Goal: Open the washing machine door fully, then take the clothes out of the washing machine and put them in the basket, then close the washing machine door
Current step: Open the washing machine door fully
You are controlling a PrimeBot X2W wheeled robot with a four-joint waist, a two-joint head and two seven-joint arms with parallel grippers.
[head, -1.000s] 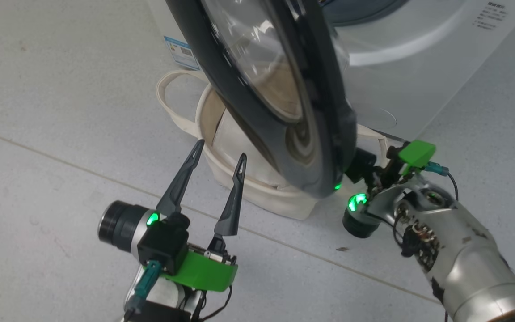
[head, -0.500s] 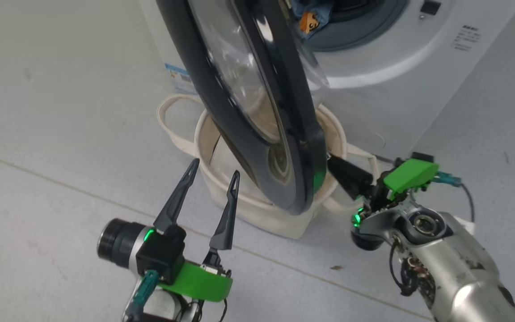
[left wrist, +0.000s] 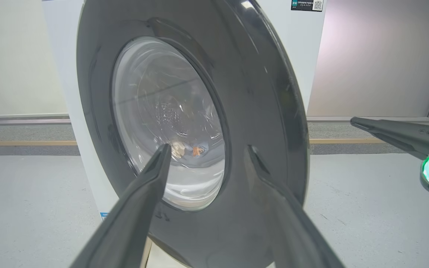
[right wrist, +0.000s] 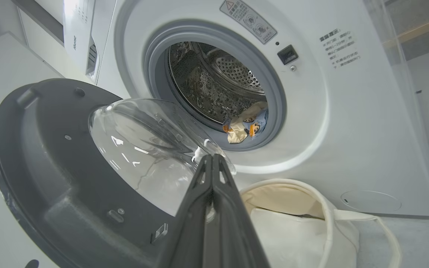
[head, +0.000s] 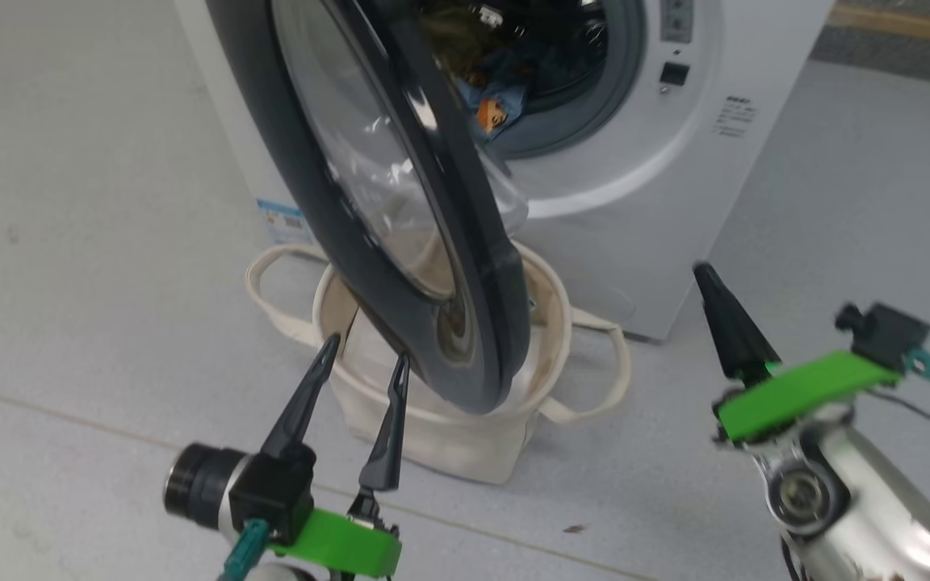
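Grey smooth floor (head: pixel 69 202) carries everything. White boxy front-loading washing machine (head: pixel 634 202) stands at the floor's far side, its porthole uncovered, with the grey gasket and steel drum seen in the right wrist view. Its large round door with wide glossy black rim and bulging clear glass centre (head: pixel 465 266) is swung out on the left hinge, nearly edge-on to the head camera, and its lower edge hangs above the basket. In the left wrist view the door's outer face (left wrist: pixel 259 111) is seen close up.

Round cream canvas basket with two loop handles (head: pixel 449 436) sits on the floor just in front of the machine's lower left front corner, under the door. A flat white sheet (right wrist: pixel 285 227) lies inside it.

Left gripper (head: pixel 366 349) is low at the near left, fingers spread apart and empty, pointing at the door's outer face (left wrist: pixel 209 148); whether it touches the door can't be told. Right gripper (head: pixel 705 274) is right of the basket and off the door, fingers pressed together with nothing between them (right wrist: pixel 213 156), aimed toward the glass bowl and porthole.

Clothes, light blue fabric with orange cartoon prints plus cream-yellow cloth (right wrist: pixel 246 126), lie inside the drum at the porthole's lower edge, none in the basket.

Small blue sticker (head: pixel 279 218) is on the machine's left side, low down.
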